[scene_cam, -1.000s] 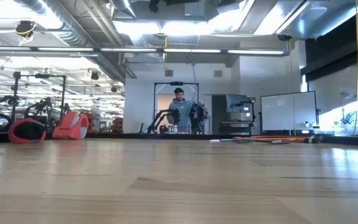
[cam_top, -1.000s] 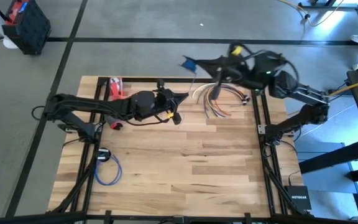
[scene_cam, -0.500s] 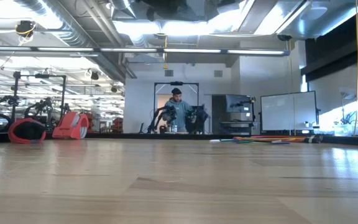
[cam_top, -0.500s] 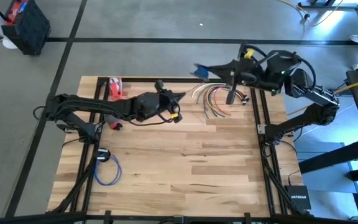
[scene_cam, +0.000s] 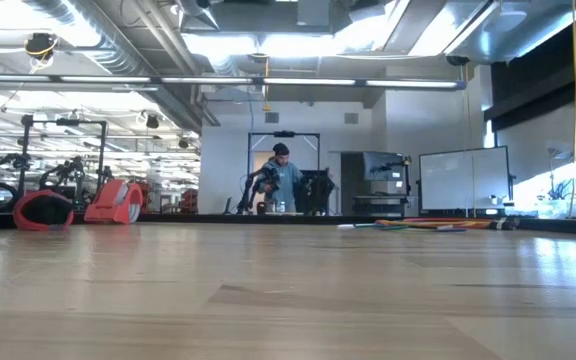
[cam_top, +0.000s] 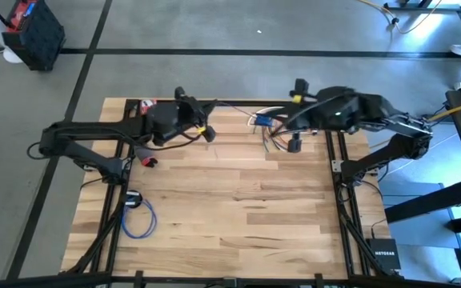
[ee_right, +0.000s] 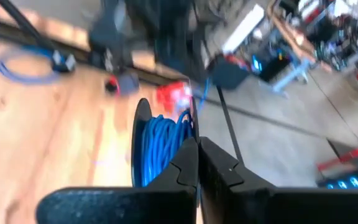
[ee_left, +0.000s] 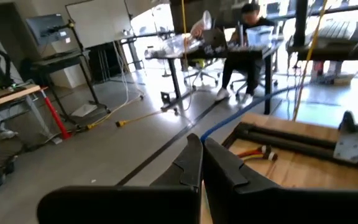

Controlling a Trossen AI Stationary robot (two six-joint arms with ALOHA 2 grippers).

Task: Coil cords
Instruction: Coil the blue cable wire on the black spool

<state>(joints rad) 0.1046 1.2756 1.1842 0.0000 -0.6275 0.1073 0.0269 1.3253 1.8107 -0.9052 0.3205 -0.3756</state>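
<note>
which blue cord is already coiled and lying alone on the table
The blue cord near the table's front left corner: it lies as a loose loop, away from both grippers. The other blue cord is at the right gripper, far side.

Even overhead light falls on the wooden table (cam_top: 230, 208) seen from above, with soft, short shadows under both arms and a bright glare patch on the floor at the far right corner. From table height, ceiling strip lights (scene_cam: 268, 40) blow out to white and the near boards go soft, while the room behind stays fairly sharp. Beyond the left gripper (ee_left: 202, 146), daylight from windows washes out the desks. The right wrist picture is heavily motion-blurred: the blue cord (ee_right: 160, 146) just beyond the right gripper (ee_right: 197, 146) stays fairly sharp, but the background smears.
</note>
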